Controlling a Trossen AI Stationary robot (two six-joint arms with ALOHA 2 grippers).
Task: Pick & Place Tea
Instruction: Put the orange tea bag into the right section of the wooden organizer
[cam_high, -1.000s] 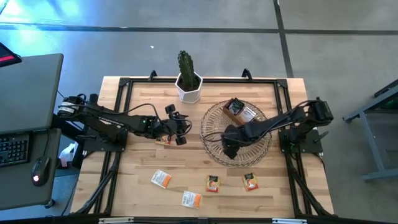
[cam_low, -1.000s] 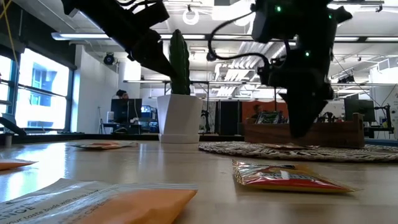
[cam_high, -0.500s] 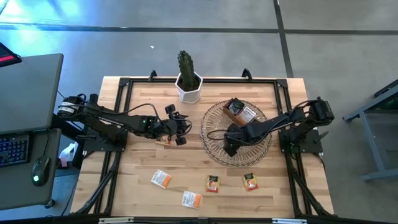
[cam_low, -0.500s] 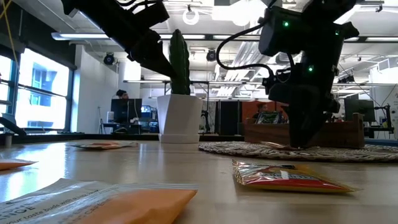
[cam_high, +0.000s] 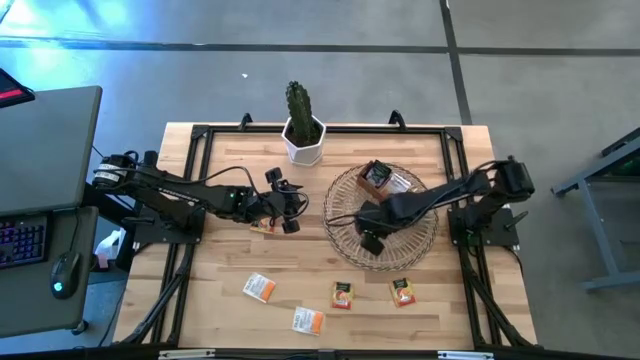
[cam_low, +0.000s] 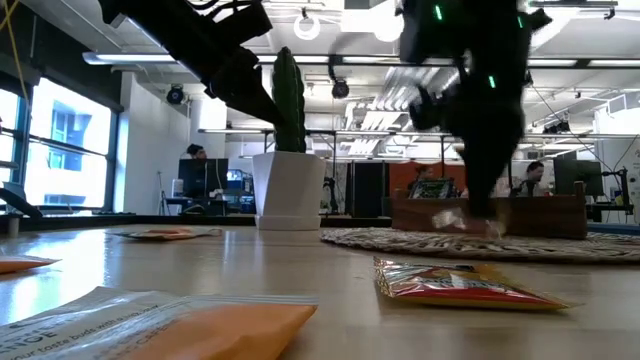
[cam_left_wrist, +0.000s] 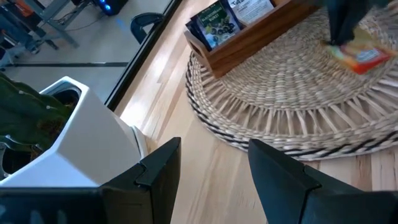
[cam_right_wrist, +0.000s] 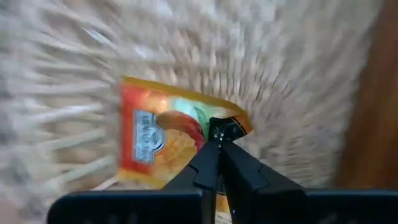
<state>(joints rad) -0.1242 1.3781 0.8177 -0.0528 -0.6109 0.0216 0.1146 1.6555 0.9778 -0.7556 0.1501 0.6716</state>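
My right gripper (cam_high: 368, 238) is over the round wicker tray (cam_high: 336, 245), shut on a yellow-and-orange tea sachet (cam_right_wrist: 155, 143); the same sachet (cam_left_wrist: 364, 56) shows in the left wrist view. A brown wooden box (cam_high: 385, 178) with sachets in it stands on the tray's far part. My left gripper (cam_high: 290, 212) hovers open left of the tray, beside an orange sachet (cam_high: 262, 226) that lies flat on the table. Several more sachets (cam_high: 343, 295) lie flat near the front edge. My right gripper pinches the sachet's edge near one corner (cam_right_wrist: 231, 124) between its two fingertips, coming from above and pointing down. The sachet tilts below the fingers, just over the wicker tray (cam_low: 450, 218). I cannot tell whether its low end is clear of the tray.
A cactus in a white pot (cam_high: 303, 140) stands at the far edge, between the arms. Black frame rails run along the table's sides. Loose sachets (cam_high: 260, 288) (cam_high: 308, 320) (cam_high: 403, 290) dot the near part of the table.
My right gripper has dipped onto the wicker tray, shut on the yellow-and-orange sachet and come up a little with it. The sachet's held edge has risen off the tray.
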